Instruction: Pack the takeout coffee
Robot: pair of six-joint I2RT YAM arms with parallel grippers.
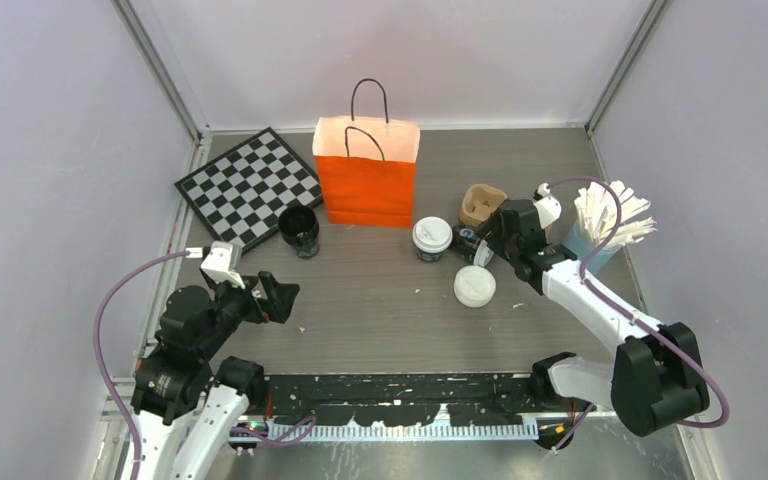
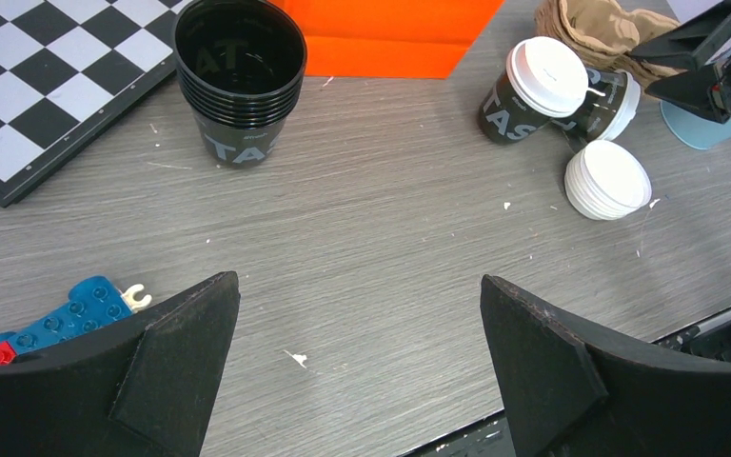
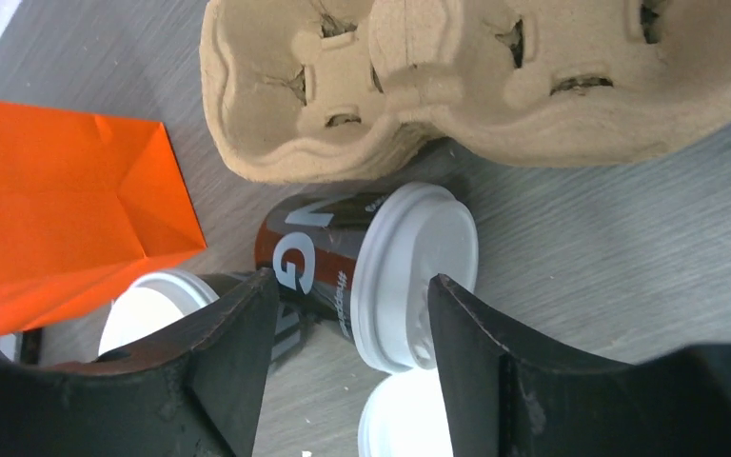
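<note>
Coffee cup [image 3: 319, 257], tipped with its lid pointing away from the bag [image 3: 57, 209], is found just below the right gripper [image 3: 350, 284], jaws partly open, nothing gripped

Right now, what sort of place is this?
Probably a robot test bench, not a café: bare walls enclose a table holding props: an orange paper bag, a lidded coffee cup, a chessboard.
</note>
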